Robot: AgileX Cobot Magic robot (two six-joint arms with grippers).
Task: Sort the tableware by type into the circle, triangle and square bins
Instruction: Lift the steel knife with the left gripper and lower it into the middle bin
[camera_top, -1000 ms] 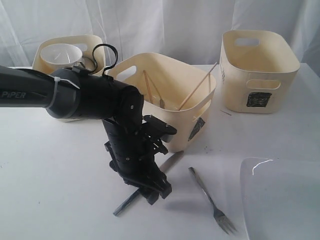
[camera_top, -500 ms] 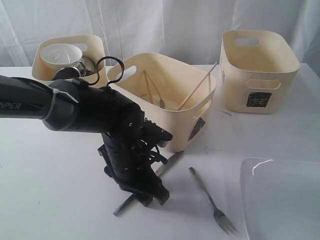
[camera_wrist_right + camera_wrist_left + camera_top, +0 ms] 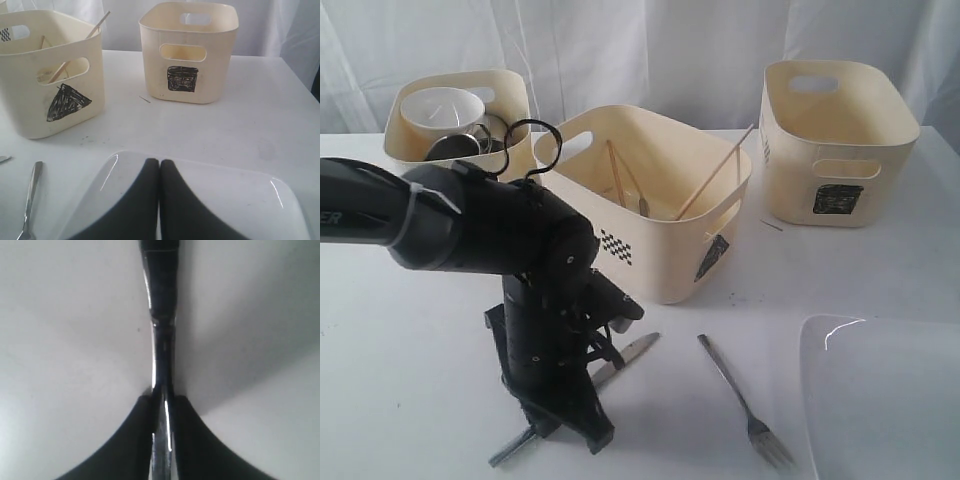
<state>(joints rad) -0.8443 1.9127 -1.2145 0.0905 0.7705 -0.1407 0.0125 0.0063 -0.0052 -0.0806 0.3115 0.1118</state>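
Observation:
My left gripper (image 3: 563, 418) points down at the table's front left, shut on the steel knife (image 3: 632, 349). In the left wrist view the knife (image 3: 162, 315) runs straight out from between the black fingers (image 3: 137, 440). A steel fork (image 3: 740, 400) lies to its right, beside the large white plate (image 3: 880, 400). My right gripper (image 3: 160, 163) is shut and empty above that plate (image 3: 240, 200). The triangle bin (image 3: 665, 215) holds wooden chopsticks (image 3: 715, 172). The circle bin (image 3: 515, 95) holds a white bowl (image 3: 442, 110) and steel ware. The square bin (image 3: 835, 140) stands at the back right.
The three tubs line the back half of the white table, with a white curtain behind them. The left arm's thick black body (image 3: 470, 220) hangs over the table's left front. A small splinter (image 3: 145, 99) lies by the square bin (image 3: 187, 50).
The left gripper has moved left and toward the front edge, come down and closed on the knife. The knife has shifted left with it. The right gripper stays still.

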